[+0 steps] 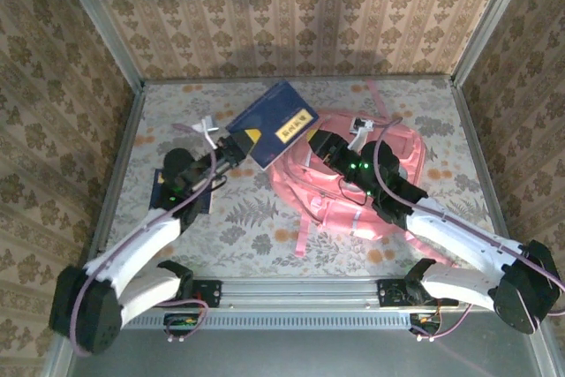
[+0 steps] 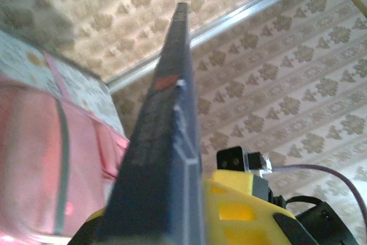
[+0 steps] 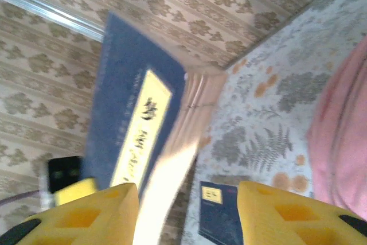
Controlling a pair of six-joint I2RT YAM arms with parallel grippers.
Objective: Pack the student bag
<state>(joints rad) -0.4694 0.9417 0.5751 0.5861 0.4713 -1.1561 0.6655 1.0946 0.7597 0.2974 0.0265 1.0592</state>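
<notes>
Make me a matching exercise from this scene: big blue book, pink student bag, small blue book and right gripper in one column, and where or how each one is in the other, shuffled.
1. big blue book
2. student bag
3. small blue book
4. right gripper

A. open, above the bag
B. flat on the table, left side
C. held up in the left gripper
D. lying on the table, right side

Pairs: 1-C, 2-D, 3-B, 4-A

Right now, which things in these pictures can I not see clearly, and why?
- Student bag opening: top view, the right arm covers it.
- Blue book label text: blurred in right wrist view, too small from above.
- Second book: top view, the left arm hides most of it.
</notes>
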